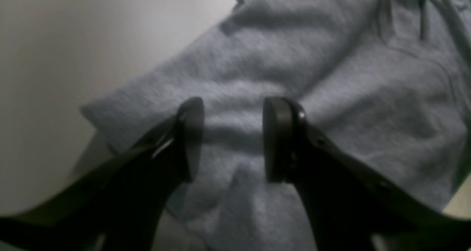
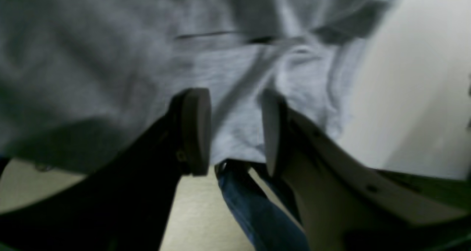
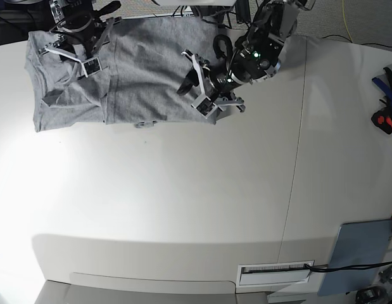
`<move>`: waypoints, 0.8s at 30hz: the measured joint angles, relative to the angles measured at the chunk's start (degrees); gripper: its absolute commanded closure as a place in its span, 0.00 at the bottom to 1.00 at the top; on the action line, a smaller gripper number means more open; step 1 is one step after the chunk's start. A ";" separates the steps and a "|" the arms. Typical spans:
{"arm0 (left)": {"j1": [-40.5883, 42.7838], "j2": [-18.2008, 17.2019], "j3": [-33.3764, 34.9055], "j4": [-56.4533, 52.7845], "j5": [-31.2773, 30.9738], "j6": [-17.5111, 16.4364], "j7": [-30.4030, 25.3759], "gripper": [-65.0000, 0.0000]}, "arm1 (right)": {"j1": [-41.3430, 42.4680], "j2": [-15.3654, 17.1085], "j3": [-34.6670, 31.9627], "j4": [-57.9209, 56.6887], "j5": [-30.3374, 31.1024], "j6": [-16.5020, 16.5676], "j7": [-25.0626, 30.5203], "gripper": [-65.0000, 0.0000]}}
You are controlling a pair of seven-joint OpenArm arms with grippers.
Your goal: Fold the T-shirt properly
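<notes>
The T-shirt point(image 3: 120, 76) lies crumpled along the far edge of the table point(image 3: 183, 209), partly folded. My left gripper point(image 1: 232, 138) hovers with jaws apart over one end and my right gripper point(image 2: 235, 131) gapes empty over the other, placed to pinch for a fold.

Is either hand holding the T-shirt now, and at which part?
Nothing is held. The left hand and right hand both stand open over the T-shirt.
</notes>
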 measured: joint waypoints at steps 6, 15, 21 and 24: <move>-1.42 1.11 0.31 -4.61 -0.76 2.40 -2.71 0.61 | 0.02 -0.11 9.62 0.00 1.03 -1.95 1.05 0.64; -10.67 1.33 0.31 -16.22 -0.31 3.19 -3.93 0.61 | 0.04 -0.15 30.40 -0.66 25.38 4.44 4.11 0.64; -14.99 1.42 0.33 -20.94 0.85 3.39 -5.07 0.61 | 6.16 -0.44 37.33 -11.98 36.11 10.91 3.69 0.64; -16.31 1.07 0.33 -22.64 0.52 2.97 -5.81 0.61 | 10.51 -0.17 37.70 -17.86 37.86 14.75 5.60 0.64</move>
